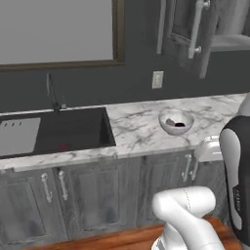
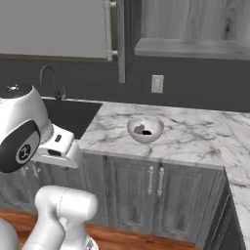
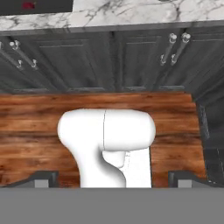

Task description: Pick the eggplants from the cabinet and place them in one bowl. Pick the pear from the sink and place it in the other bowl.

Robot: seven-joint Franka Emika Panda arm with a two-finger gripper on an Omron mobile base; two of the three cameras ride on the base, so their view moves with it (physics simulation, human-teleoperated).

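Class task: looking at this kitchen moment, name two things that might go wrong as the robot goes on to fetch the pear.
The pear lies low in the dark sink, near its front wall, so the open gripper, now facing the floor, might clip that wall. The faucet also arches over the basin and might be struck.

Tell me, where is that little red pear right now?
The pear lies on the floor of the dark sink, near its front wall, at the left of the left base view, well left of the speckled bowl.
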